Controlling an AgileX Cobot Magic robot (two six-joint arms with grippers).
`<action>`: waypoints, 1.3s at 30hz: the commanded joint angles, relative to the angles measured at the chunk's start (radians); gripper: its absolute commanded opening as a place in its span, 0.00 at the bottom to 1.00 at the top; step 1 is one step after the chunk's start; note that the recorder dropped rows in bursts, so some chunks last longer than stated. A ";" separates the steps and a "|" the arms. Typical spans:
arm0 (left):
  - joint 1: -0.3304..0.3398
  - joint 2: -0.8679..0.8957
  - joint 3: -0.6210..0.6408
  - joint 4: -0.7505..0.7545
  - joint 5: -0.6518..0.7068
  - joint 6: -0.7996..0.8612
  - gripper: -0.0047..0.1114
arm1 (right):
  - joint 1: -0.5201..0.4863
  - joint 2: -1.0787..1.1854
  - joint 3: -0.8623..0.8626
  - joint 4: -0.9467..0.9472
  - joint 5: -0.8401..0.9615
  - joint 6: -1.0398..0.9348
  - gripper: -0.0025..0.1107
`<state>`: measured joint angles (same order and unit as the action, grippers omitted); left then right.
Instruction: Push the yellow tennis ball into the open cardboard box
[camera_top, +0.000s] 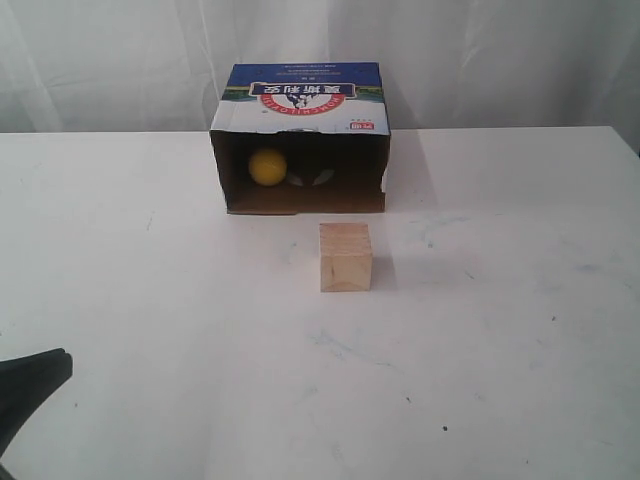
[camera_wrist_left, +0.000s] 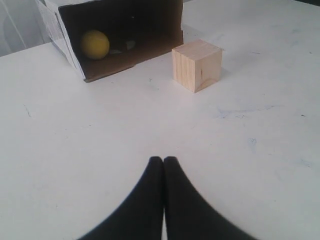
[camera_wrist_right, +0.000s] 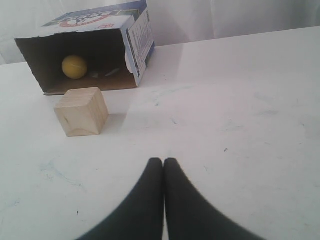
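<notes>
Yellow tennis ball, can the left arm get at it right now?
Probably yes: the yellow tennis ball sits inside the open cardboard box, whose mouth faces the shut left fingers; the wooden cube stands off to one side.

My left gripper ends in two matte black fingers. They are smooth and unmarked, each broad at the base and curving in to a narrow rounded tip, with a thin pale seam between them. My right gripper looks the same, with plain black fingers, the same flared taper and blunt tips. At the table's near left corner, my left gripper appears as a dark, blurred wedge with a rounded end.
</notes>
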<state>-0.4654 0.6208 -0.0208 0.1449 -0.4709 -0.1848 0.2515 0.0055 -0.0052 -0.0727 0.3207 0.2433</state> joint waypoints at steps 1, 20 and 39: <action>-0.005 -0.030 0.007 -0.011 0.009 -0.009 0.04 | -0.003 -0.005 0.005 -0.005 -0.008 -0.004 0.02; -0.008 -0.470 0.021 -0.011 0.522 -0.009 0.04 | -0.003 -0.005 0.005 -0.005 -0.008 -0.004 0.02; 0.119 -0.621 0.021 -0.011 0.603 -0.009 0.04 | -0.003 -0.005 0.005 -0.005 -0.008 -0.004 0.02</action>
<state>-0.3530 0.0046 -0.0028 0.1449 0.1278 -0.1857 0.2515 0.0055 -0.0052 -0.0727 0.3207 0.2433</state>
